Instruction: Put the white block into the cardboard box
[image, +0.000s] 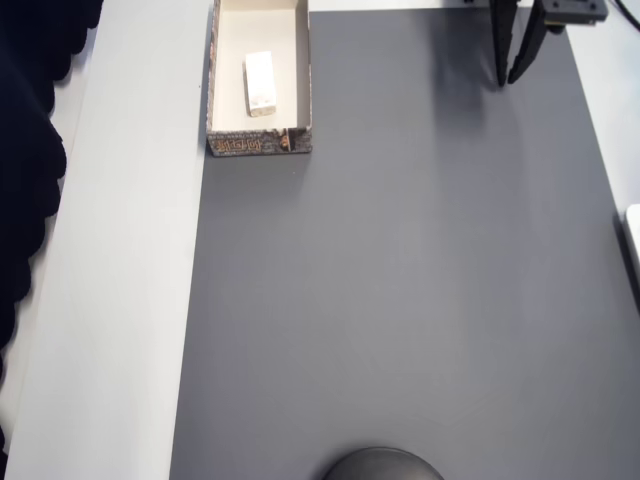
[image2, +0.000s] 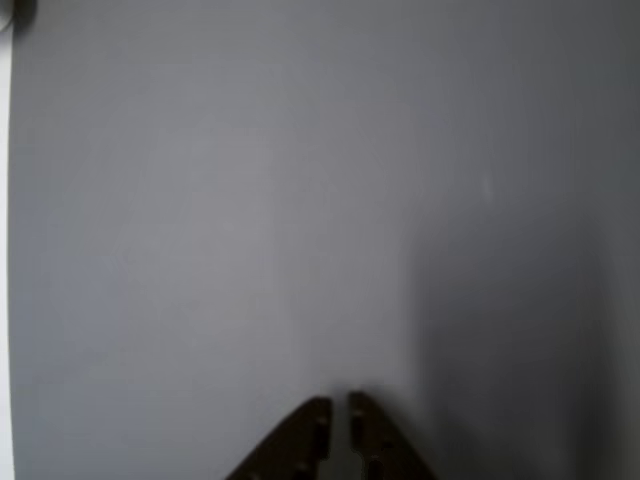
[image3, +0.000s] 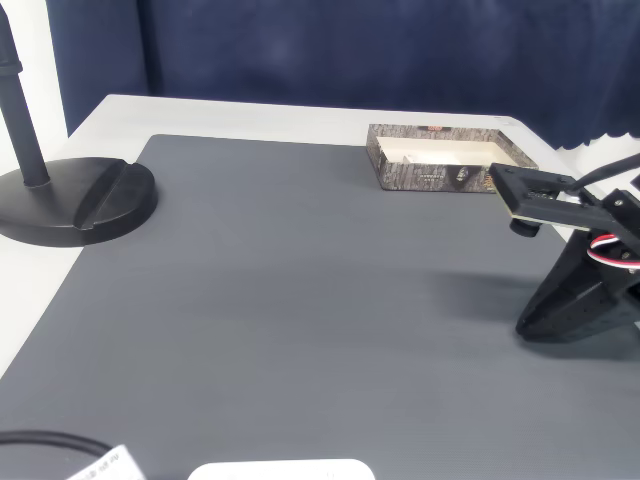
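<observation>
The white block lies flat inside the cardboard box, on its cream floor. The box stands at the top left of the dark mat in the overhead view; its near short end carries orange lettering. In the fixed view the box sits at the mat's far edge. My gripper is at the top right of the overhead view, well to the right of the box, shut with nothing held. In the wrist view its tips nearly touch above bare grey mat. Seen from the fixed view, the gripper points down at the mat.
A black round stand base with a pole sits at the mat's left in the fixed view and at the bottom edge in the overhead view. A white flat object and a cable lie at the near edge. A blue curtain hangs behind.
</observation>
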